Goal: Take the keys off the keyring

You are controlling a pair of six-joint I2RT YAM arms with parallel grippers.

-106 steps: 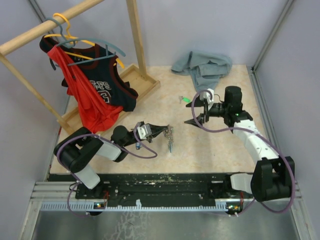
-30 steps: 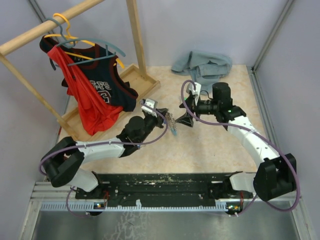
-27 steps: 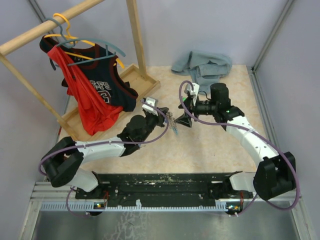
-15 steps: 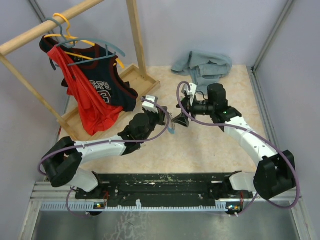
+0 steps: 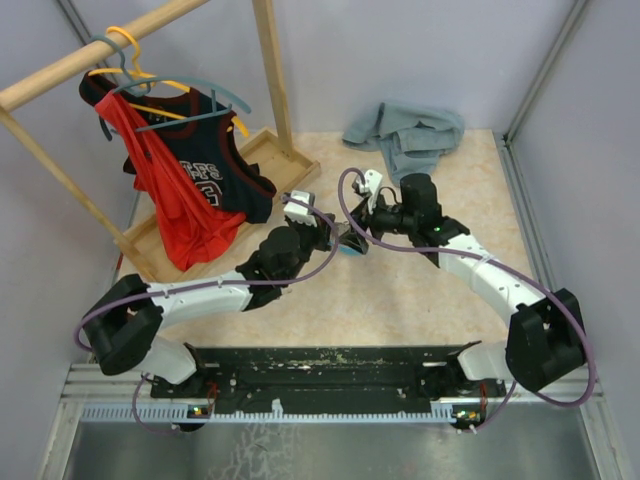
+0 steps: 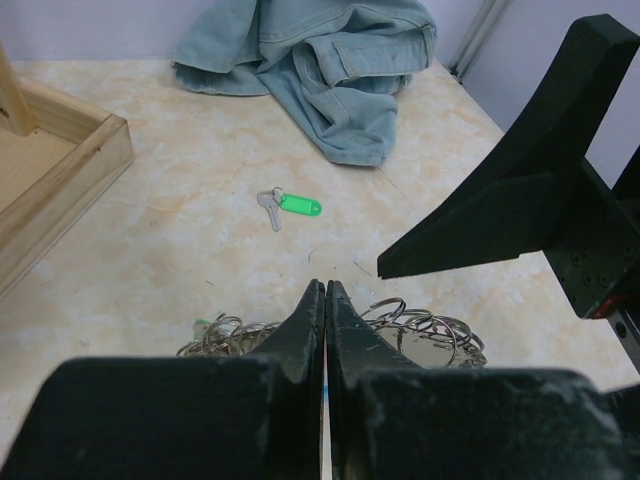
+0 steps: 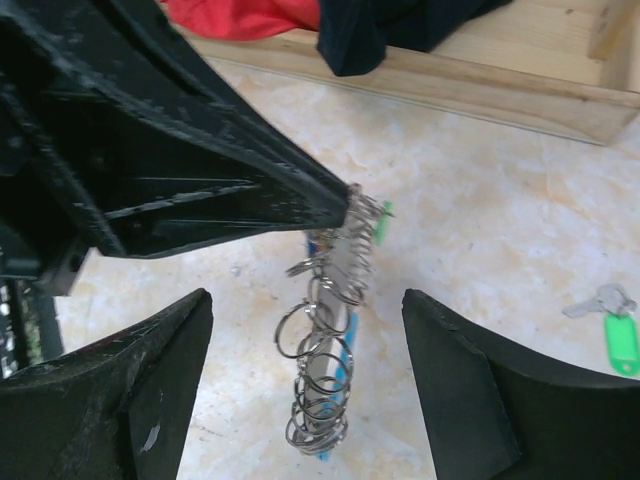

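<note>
With the left end effector (image 6: pixel 325 290) clamped on the keyring (image 7: pixel 318 400), you needed the open right end effector (image 7: pixel 305 295) centred on one of the keys (image 7: pixel 335 352).

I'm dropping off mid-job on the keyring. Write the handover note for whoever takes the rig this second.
Left gripper: shut on the keyring, with the bunch hanging from its tips above the table.
Right gripper: open, one finger on each side of the hanging bunch, not closed on it.
Done: one green-tagged key lies loose on the table, apart from the bunch.
Left: the other keys hang on the ring; probably grip one next and work it off.
</note>
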